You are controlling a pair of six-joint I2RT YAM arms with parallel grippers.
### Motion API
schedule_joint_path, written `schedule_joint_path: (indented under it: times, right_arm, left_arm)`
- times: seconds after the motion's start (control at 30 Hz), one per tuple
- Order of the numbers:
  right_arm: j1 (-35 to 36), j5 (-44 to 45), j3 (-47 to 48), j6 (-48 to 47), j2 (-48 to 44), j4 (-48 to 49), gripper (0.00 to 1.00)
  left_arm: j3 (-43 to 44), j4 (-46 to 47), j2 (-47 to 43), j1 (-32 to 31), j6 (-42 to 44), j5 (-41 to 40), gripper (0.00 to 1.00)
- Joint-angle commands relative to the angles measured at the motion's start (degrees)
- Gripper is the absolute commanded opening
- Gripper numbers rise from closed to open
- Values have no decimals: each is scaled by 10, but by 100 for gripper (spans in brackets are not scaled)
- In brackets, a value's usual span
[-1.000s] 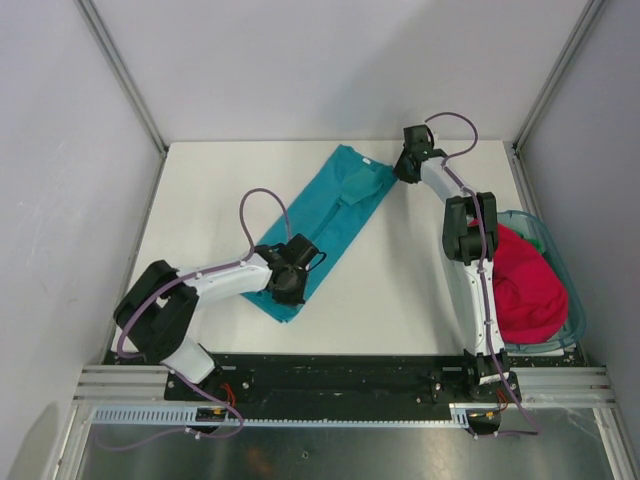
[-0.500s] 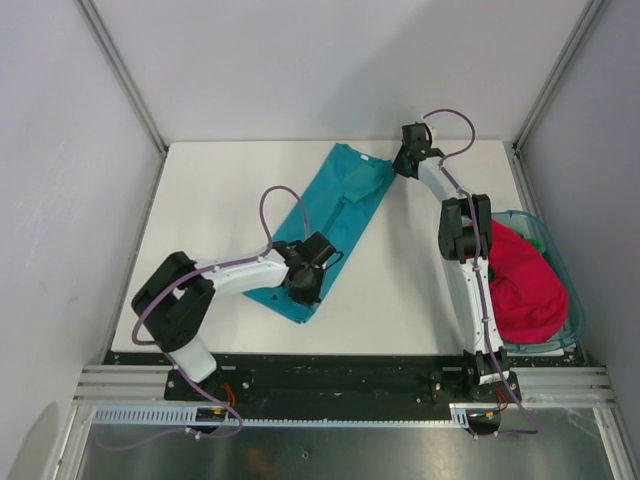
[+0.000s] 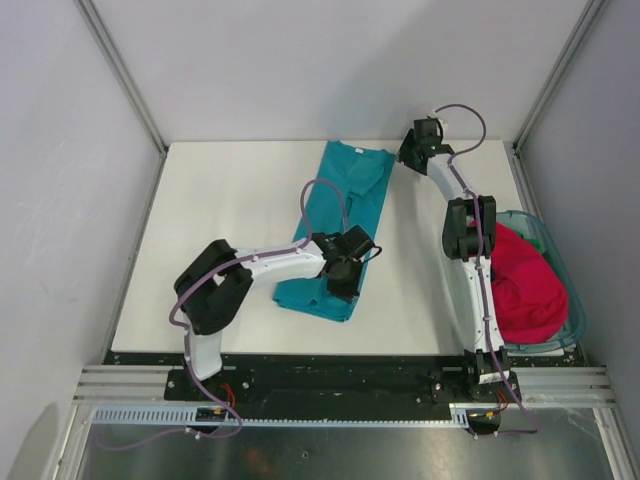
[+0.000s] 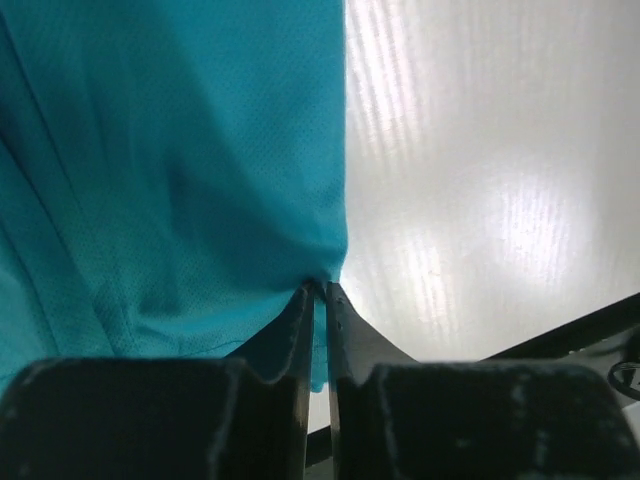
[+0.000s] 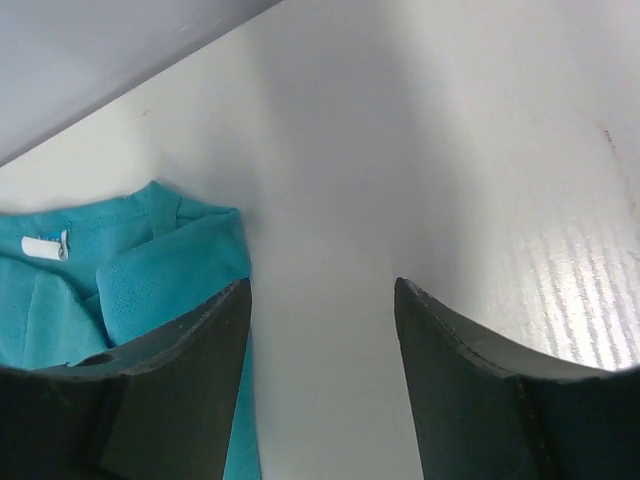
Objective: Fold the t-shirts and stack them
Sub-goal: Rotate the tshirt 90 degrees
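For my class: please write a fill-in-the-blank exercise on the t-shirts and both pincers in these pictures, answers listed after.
The left pincer is ___ on the teal t-shirt at its edge.
The right pincer stands ___, holding nothing.
The red t-shirt lies in the translucent ___.
Missing words: shut; open; basket.

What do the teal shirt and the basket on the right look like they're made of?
Teal shirt: probably a synthetic knit mesh, matte; tiny pinholes show in the wrist view. Basket: seemingly translucent teal plastic, slightly glossy; its wall looks see-through.
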Motion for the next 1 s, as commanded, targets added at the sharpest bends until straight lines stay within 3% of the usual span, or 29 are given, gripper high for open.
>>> schedule_joint_path:
  times: [0.0, 0.17, 0.33, 0.6, 0.8, 0.97]
  right_arm:
    - [-8, -18, -5, 4, -74, -42, 65]
    - [-3, -38, -134, 34, -182, -60, 64]
    - [20, -46, -308, 67, -329, -46, 59]
    - [91, -62, -582, 103, -514, -8, 42]
    - [191, -53, -673, 117, -578, -12, 34]
    - [245, -79, -733, 149, -603, 13, 32]
  left_arm:
    - [40, 7, 3, -10, -12, 11, 20]
    - [13, 9, -64, -10, 6, -8, 47]
    - [-36, 13, -159, -7, 12, -22, 52]
    - [-120, 38, -241, 67, 18, -14, 27]
    - [-129, 67, -196, 92, 21, 3, 13]
    - [-152, 102, -160, 94, 11, 27, 9]
